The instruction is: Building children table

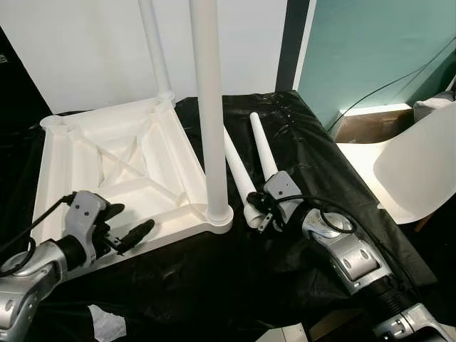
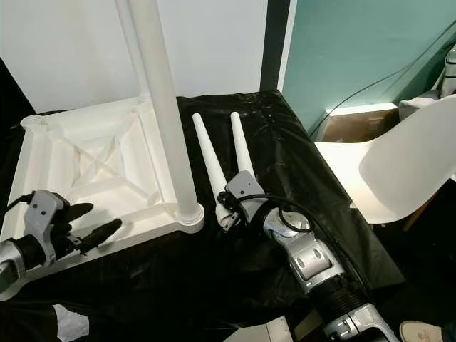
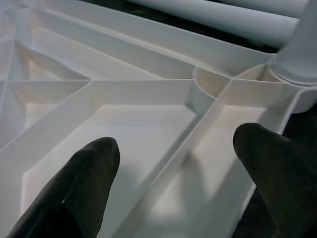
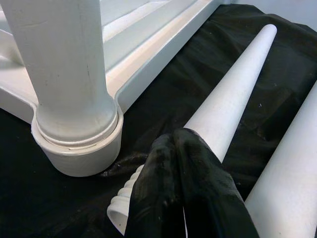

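The white ribbed tabletop (image 1: 68,153) lies upside down on a black cloth. One white leg (image 1: 209,107) stands upright in its near right corner socket, and another upright leg (image 1: 153,50) stands at the far corner. Two loose legs lie on the cloth to the right, the left one (image 1: 239,171) beside the right one (image 1: 265,149). My right gripper (image 4: 171,144) is shut, its fingertips resting on the left loose leg (image 4: 233,94) near its threaded end. My left gripper (image 3: 176,144) is open over the tabletop's near edge, a rib between its fingers (image 3: 89,173).
A white chair (image 1: 420,164) stands to the right of the cloth, with a cardboard box (image 1: 363,125) and a cable behind it by the teal wall. A crumpled white scrap (image 1: 107,324) lies near the front left.
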